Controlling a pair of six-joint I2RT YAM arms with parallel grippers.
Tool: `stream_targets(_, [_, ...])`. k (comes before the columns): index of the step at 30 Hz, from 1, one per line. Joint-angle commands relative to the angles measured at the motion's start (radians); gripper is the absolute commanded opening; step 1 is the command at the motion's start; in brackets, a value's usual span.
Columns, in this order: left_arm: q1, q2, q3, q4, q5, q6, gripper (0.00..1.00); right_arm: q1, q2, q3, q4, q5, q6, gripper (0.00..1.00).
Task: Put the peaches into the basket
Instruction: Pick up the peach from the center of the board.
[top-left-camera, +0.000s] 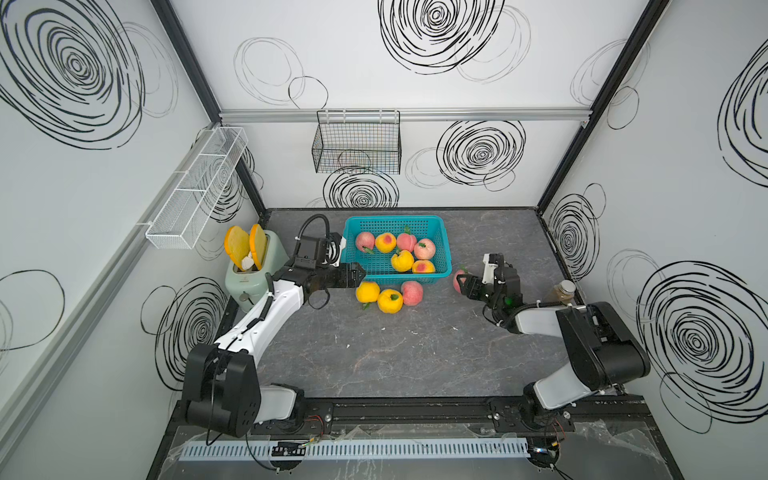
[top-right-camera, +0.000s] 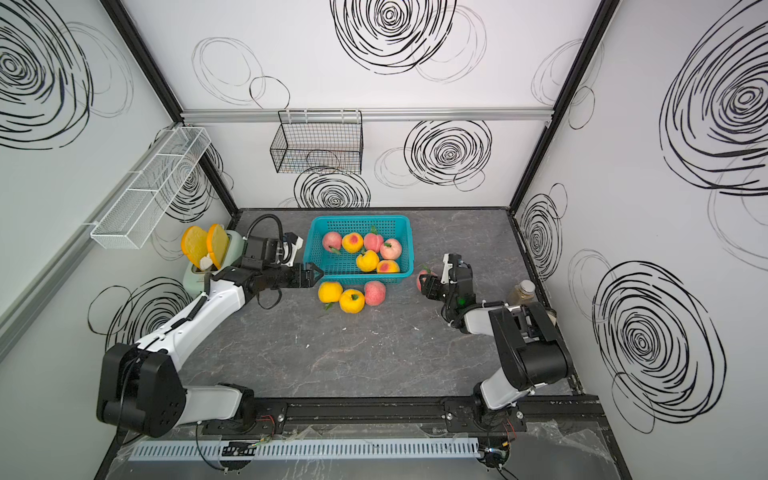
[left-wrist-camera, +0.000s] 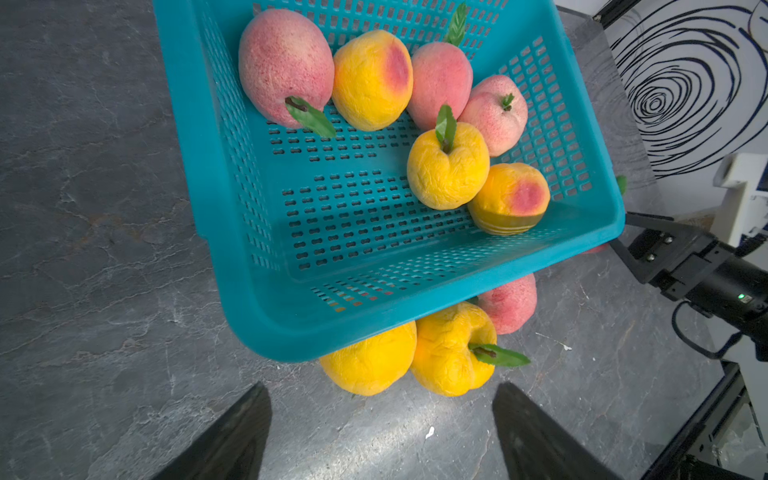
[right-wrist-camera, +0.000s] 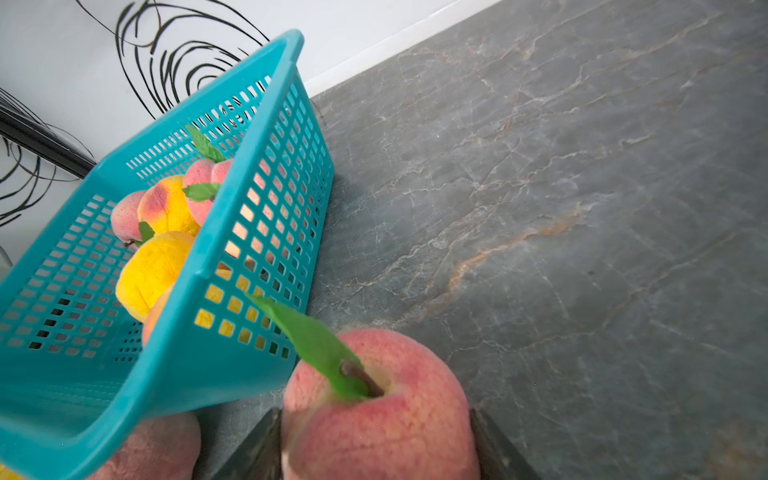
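Note:
The turquoise basket (top-left-camera: 392, 219) (top-right-camera: 357, 219) stands at the back middle of the table with several peaches (top-left-camera: 402, 260) inside, pink and yellow. Three more peaches lie against its front wall: two yellow (top-left-camera: 368, 291) (top-left-camera: 390, 301) and one pink (top-left-camera: 412, 293). My left gripper (top-left-camera: 360, 276) (left-wrist-camera: 383, 390) hangs open by the basket's front left corner, just short of the yellow peaches (left-wrist-camera: 370, 365), holding nothing. My right gripper (top-left-camera: 462, 283) (right-wrist-camera: 374, 415) is shut on a pink peach (top-left-camera: 458, 279) (right-wrist-camera: 382, 432) with a green leaf, beside the basket's front right corner (right-wrist-camera: 166, 374).
A pale green toaster (top-left-camera: 249, 286) with two yellow toast slices (top-left-camera: 245, 245) stands at the left behind my left arm. A capped jar (top-left-camera: 562, 291) sits at the right wall. A black wire basket (top-left-camera: 357, 147) and a white mesh rack (top-left-camera: 195, 191) hang on the walls.

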Motion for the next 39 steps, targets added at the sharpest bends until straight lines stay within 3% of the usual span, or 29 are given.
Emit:
stream_targets(1, [0.011,0.000,-0.007,0.041,0.032,0.003,0.87,-0.010,-0.063,-0.016,-0.018,-0.001,-0.005,0.61])
stream_targets(22, [0.013,-0.002,-0.010,0.051,0.057,-0.008,0.88,-0.016,-0.284,0.018,-0.136,0.008,-0.019,0.61])
stream_targets(30, [0.010,0.001,-0.009,0.048,0.071,-0.008,0.87,0.069,-0.257,0.130,-0.207,0.025,-0.075,0.62])
stream_targets(39, [0.011,-0.006,-0.017,0.059,0.098,-0.020,0.87,0.204,-0.095,0.351,-0.294,0.007,-0.145,0.62])
